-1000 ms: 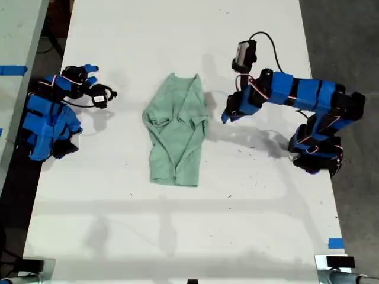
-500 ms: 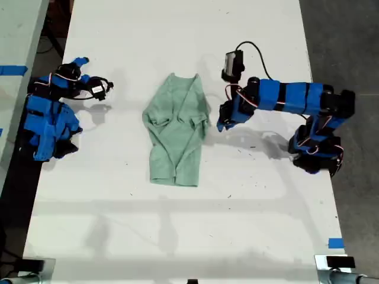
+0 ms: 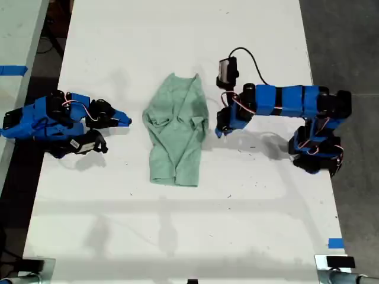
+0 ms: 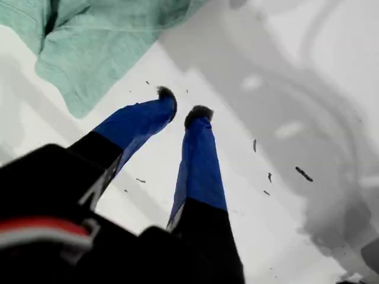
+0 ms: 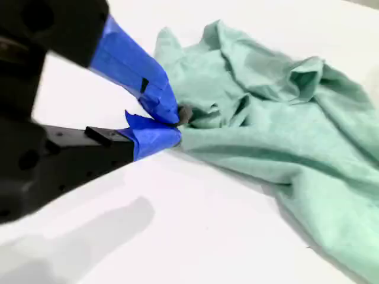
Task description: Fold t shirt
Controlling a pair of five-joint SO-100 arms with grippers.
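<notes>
The t shirt [image 3: 174,133] lies wrinkled and partly folded lengthwise on the white table [image 3: 177,225], near the middle of the exterior view. My first gripper [image 3: 219,132] hovers just off the shirt's edge on the exterior view's right. In the first wrist view its fingers [image 4: 180,109] stand slightly open with nothing between them, the shirt [image 4: 89,41] just beyond. My second gripper [image 3: 125,120] reaches in low from the exterior view's left and stops a little short of the shirt. In the second wrist view its tips [image 5: 176,125] meet, shut, in front of the shirt [image 5: 284,118].
Dark specks [image 3: 251,148] mark the table beside the first arm's base [image 3: 317,154]. A blue tape strip [image 3: 335,243] sits near the table's lower corner on the exterior view's right. A second surface with blue tape [image 3: 13,70] borders the exterior view's left.
The second arm has unfolded from its tucked pose and stretched low toward the shirt. The first gripper has moved closer to the shirt's edge and dropped lower.
</notes>
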